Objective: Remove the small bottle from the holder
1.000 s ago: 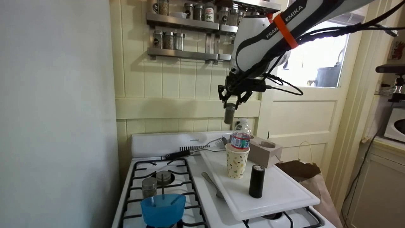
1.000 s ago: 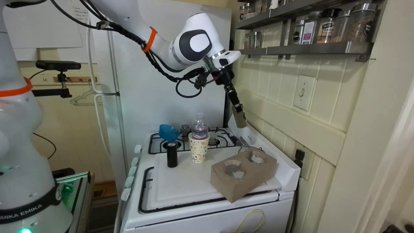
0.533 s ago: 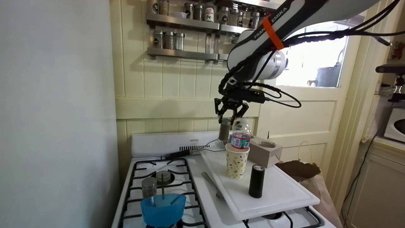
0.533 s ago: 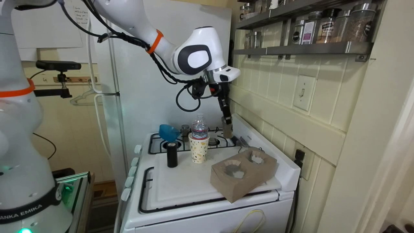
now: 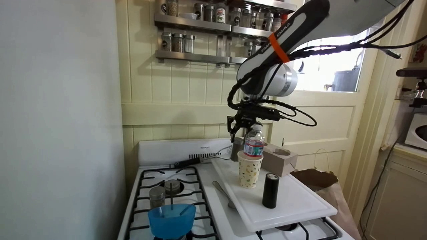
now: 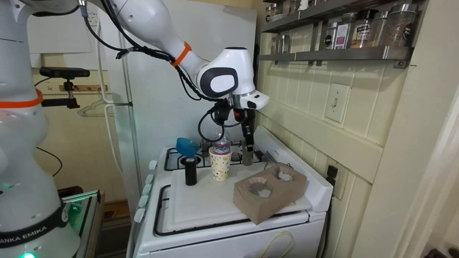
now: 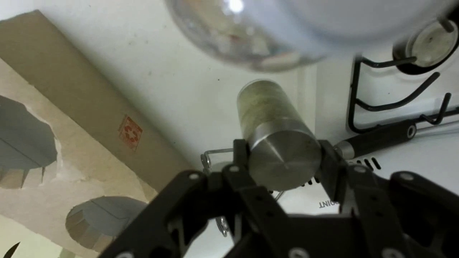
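Observation:
A water bottle [image 5: 254, 146], clear with a red and blue label, stands upright in a cream speckled cup, in both exterior views. In the wrist view the bottle [image 7: 229, 39] fills the top edge, blurred, under its whitish cap [image 7: 362, 21]. My gripper [image 7: 283, 154] is shut on the small bottle, a metal-lidded spice jar [image 7: 267, 102], one finger on each side of the lid. In an exterior view my gripper [image 6: 249, 146] and the jar [image 6: 247, 157] are beside the water bottle, toward the wall. Whether the jar touches the board I cannot tell.
A white cutting board [image 5: 300, 200] bears the cup, a black cylinder [image 5: 270, 191] and the holder, a brown cardboard box [image 6: 269, 190] with round cutouts. A blue bowl [image 5: 171, 221], another spice jar [image 5: 157, 197] and a black-handled utensil [image 5: 187, 162] are on the stove.
The arm has come down with the jar, from in front of the wall to low behind the water bottle, and the jar is now more upright. Water bottle and cup have not moved.

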You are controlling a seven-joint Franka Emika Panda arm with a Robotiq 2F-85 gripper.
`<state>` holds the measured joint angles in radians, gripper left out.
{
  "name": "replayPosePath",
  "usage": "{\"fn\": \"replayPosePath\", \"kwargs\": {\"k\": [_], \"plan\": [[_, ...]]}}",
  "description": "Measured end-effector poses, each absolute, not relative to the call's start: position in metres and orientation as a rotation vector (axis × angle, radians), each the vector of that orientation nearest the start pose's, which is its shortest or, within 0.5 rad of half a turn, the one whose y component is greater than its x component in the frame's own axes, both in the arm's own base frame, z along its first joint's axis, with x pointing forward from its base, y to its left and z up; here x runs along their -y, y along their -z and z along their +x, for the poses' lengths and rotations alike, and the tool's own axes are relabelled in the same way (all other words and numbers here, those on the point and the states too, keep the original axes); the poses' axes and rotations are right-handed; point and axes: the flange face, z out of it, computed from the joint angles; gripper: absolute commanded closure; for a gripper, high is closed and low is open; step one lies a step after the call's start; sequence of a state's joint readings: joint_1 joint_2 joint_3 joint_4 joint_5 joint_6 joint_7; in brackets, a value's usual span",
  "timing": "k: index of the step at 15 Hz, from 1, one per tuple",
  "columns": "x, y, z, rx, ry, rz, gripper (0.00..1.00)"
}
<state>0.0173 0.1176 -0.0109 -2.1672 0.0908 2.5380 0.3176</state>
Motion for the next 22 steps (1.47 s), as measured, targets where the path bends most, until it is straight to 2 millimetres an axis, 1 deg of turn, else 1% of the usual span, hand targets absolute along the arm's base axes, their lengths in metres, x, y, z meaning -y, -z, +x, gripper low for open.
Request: {"fn": "replayPosePath", "kwargs": {"k": [4,9,14,18,19,20,22], "plan": [[0.0,-0.356,0.576,-0.561,0.335,-2.963,0.75],[0.005,-0.348,0.578,-0.575,0.319,-2.966,0.75],[0.011,-0.344,0.579,-0.594,0.309,-2.967,0.75],[0.013,-0.344,0.58,-0.6,0.312,-2.966,0.75],[0.013,-0.344,0.58,-0.6,0.312,-2.966,0.44],[0.013,-0.344,0.58,-0.601,0.313,-2.966,0.25],[0.014,-0.344,0.581,-0.602,0.314,-2.966,0.11]]}}
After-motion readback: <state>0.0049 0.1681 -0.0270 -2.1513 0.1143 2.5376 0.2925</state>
